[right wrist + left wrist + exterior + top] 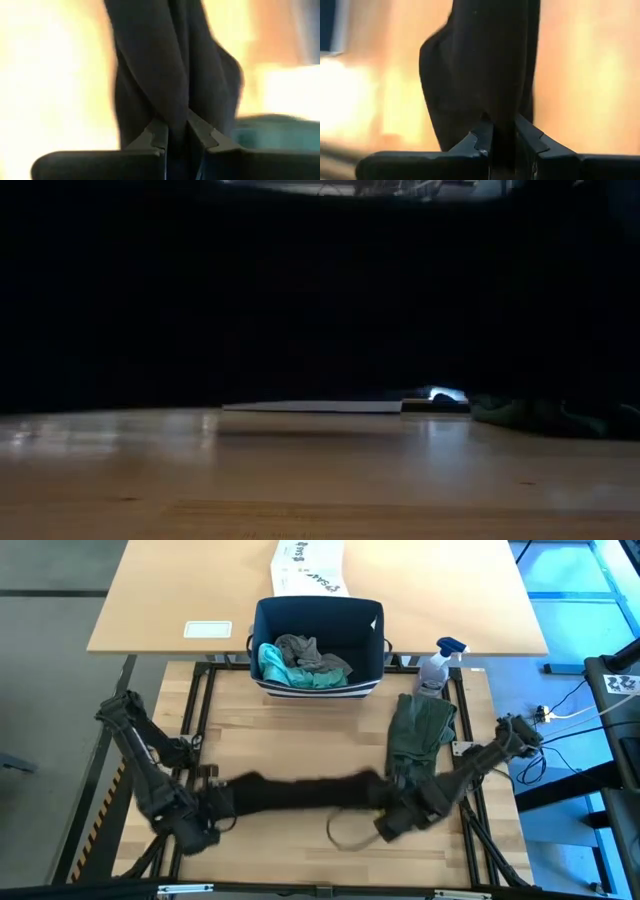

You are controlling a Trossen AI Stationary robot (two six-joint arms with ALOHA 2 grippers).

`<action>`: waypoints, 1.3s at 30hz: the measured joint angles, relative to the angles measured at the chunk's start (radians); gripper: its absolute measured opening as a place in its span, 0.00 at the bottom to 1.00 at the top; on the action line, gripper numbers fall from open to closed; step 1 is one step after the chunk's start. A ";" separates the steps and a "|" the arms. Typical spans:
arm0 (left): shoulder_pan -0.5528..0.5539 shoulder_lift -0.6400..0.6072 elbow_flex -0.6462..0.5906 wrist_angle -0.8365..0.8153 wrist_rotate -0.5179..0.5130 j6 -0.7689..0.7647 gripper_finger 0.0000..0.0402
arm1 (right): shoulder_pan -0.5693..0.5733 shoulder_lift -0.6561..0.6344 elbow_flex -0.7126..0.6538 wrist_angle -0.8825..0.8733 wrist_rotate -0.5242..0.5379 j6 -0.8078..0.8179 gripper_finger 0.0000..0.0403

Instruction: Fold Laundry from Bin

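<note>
The T-shirt [300, 792] stretches between the two sets of jaws, one end pinched in the left gripper [212, 802] and the other in the right gripper [392, 810], so the cloth spans the near part of the surface [300, 730]. Behind the right jaws, a second garment [420, 725] lies flat on the surface, and a spray bottle [438, 665] stands just behind that garment. Behind the midpoint between both jaws sits the bin [318, 645], with more laundry [300, 662] in it. A plastic bag lies behind the bin on the farther desk [180, 590].
</note>
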 joint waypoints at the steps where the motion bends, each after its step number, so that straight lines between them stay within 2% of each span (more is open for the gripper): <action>1: -0.018 -0.001 0.026 0.047 -0.002 0.014 0.09 | 0.025 0.000 0.019 0.029 -0.040 0.001 0.07; 5: -0.092 -0.002 0.067 0.270 -0.003 0.047 0.09 | 0.120 -0.003 0.041 0.247 -0.137 0.001 0.06; 9: -0.128 -0.001 -0.056 0.315 -0.035 -0.021 0.09 | 0.174 -0.003 -0.075 0.374 -0.158 0.027 0.06; 13: -0.115 0.000 -0.268 0.311 -0.068 -0.126 0.09 | 0.142 -0.001 -0.278 0.430 -0.145 0.077 0.07; 17: -0.080 0.000 -0.471 0.327 -0.072 -0.201 0.09 | 0.073 -0.001 -0.490 0.576 -0.134 0.079 0.08; 20: -0.058 0.000 -0.575 0.384 -0.079 -0.220 0.09 | 0.022 -0.003 -0.593 0.654 -0.105 0.078 0.08; 23: -0.034 0.000 -0.628 0.429 -0.068 -0.215 0.11 | -0.019 -0.004 -0.636 0.680 -0.107 0.094 0.11; 26: -0.014 -0.001 -0.643 0.426 -0.053 -0.211 0.17 | -0.045 -0.005 -0.635 0.675 -0.124 0.105 0.17; 29: -0.004 -0.001 -0.632 0.394 0.004 -0.176 0.25 | -0.065 -0.003 -0.614 0.643 -0.144 0.095 0.27; 34: 0.009 0.000 -0.506 0.255 0.111 -0.118 0.35 | -0.095 -0.013 -0.486 0.398 -0.253 0.067 0.43; 39: 0.002 -0.002 -0.301 0.123 0.026 -0.098 0.35 | -0.074 -0.022 -0.259 0.195 -0.211 0.064 0.52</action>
